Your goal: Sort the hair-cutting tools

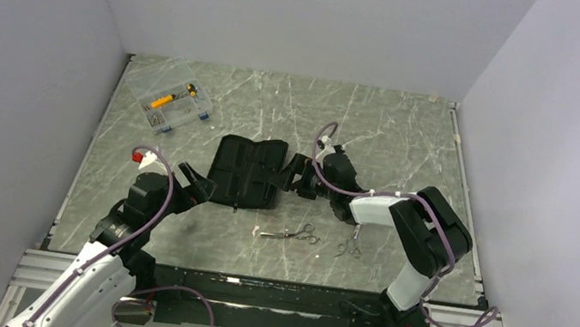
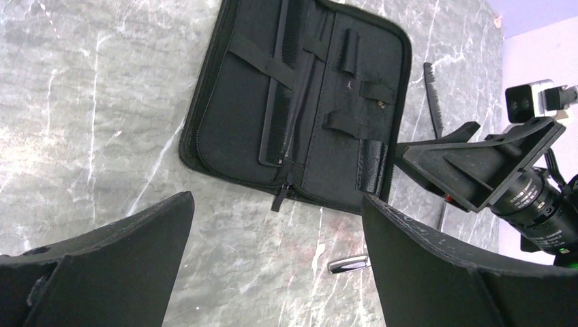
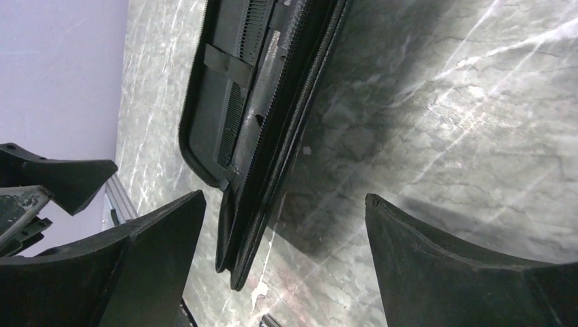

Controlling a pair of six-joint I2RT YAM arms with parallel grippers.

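Near the near edge of the surface point(image 1: 395, 136), the longer scissors point(image 1: 290, 235) lie flat, long way left to right, the other scissors point(image 1: 349, 247) beside them. The right pincer point(image 1: 295, 175), spread wide by the black case point(image 1: 246, 173), is farther from that edge but nearer them than the left pincer point(image 1: 198, 185), spread too.

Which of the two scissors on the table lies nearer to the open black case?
The left pair in the top view, lying just in front of the case. The other pair lies farther right, away from it.
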